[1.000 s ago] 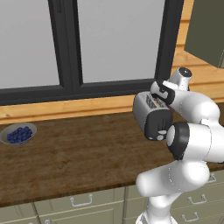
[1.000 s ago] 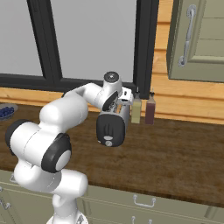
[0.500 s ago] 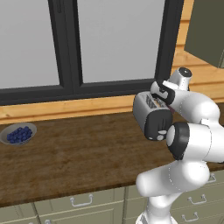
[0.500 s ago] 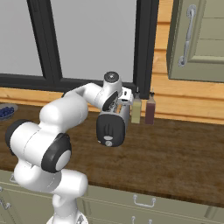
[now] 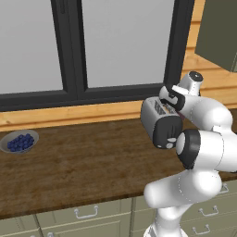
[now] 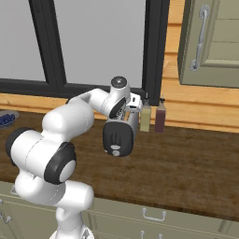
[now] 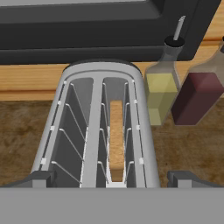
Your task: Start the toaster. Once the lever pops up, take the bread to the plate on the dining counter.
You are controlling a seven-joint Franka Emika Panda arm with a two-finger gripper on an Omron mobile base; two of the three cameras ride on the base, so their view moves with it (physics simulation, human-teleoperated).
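I see the gripper (image 7: 111,178) above the toaster (image 7: 101,127), fingers (image 7: 37,179) spread wide, holding nothing; the bread (image 7: 116,139) sits in its right slot. Two bottles (image 7: 162,94) stand just right.

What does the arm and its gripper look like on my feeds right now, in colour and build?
The arm is built of glossy white, rounded shells with dark grey to black bands at the joints, and a grey disc caps the wrist end. No cables or markings show. The gripper has two small, blocky dark grey fingertips, seen in the hand view.
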